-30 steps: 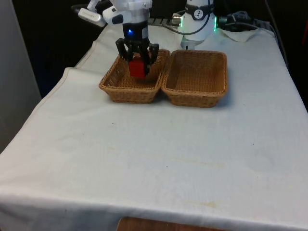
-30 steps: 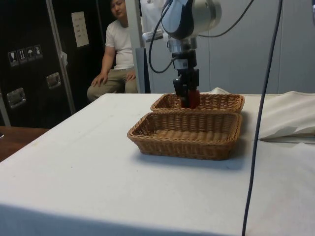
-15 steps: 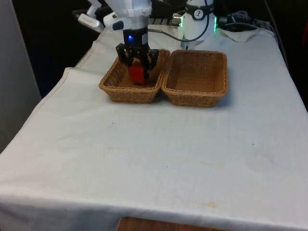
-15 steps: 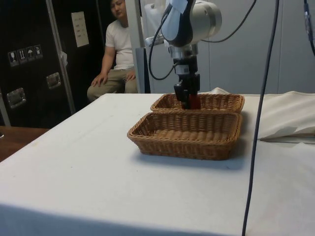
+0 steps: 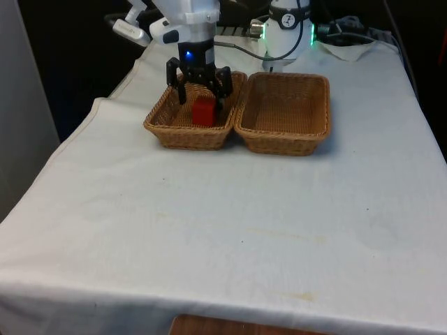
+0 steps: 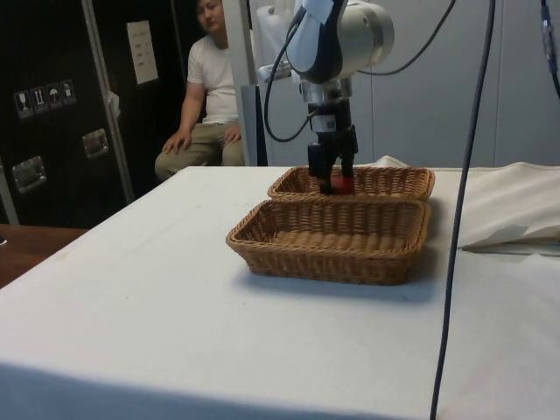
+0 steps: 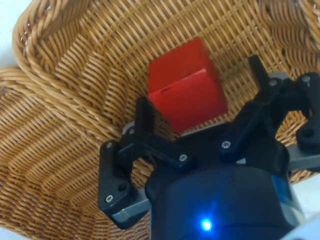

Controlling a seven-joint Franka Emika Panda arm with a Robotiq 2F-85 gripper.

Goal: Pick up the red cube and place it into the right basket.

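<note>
Now the black two-finger gripper (image 5: pixel 200 95) hangs over the woven wicker basket on the front view's left (image 5: pixel 162 118), its fingers (image 7: pixel 146 119) spread wide and holding nothing. Below it, the small red cube (image 5: pixel 204 112) rests on the basket's floor, between the fingertips but free of both, as the wrist view (image 7: pixel 186 92) shows plainly. A second woven wicker basket on the front view's right (image 5: pixel 285 143) stands touching the first along one rim on the white tablecloth (image 5: pixel 223 223). From the side, the gripper (image 6: pixel 333 175) dips just inside the far basket (image 6: pixel 394 182), the cube (image 6: pixel 342 185) peeking above its rim. A seated person in a white shirt (image 6: pixel 206 96) waits beyond the table.
</note>
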